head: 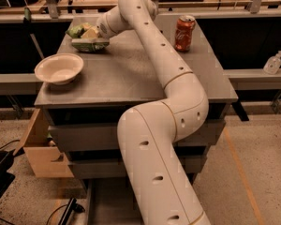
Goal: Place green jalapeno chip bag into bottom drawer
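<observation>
The green jalapeno chip bag lies at the far left of the grey cabinet top. My gripper is at the end of the white arm, directly over the bag's far edge and against it. A green and yellowish lump shows just behind the gripper; I cannot tell what it is. The bottom drawer shows as a low grey tray pulled out at the cabinet's foot, mostly hidden behind my arm.
A white bowl sits at the front left of the top. A red soda can stands at the far right. A cardboard box sits left of the cabinet. A clear bottle stands on the right ledge.
</observation>
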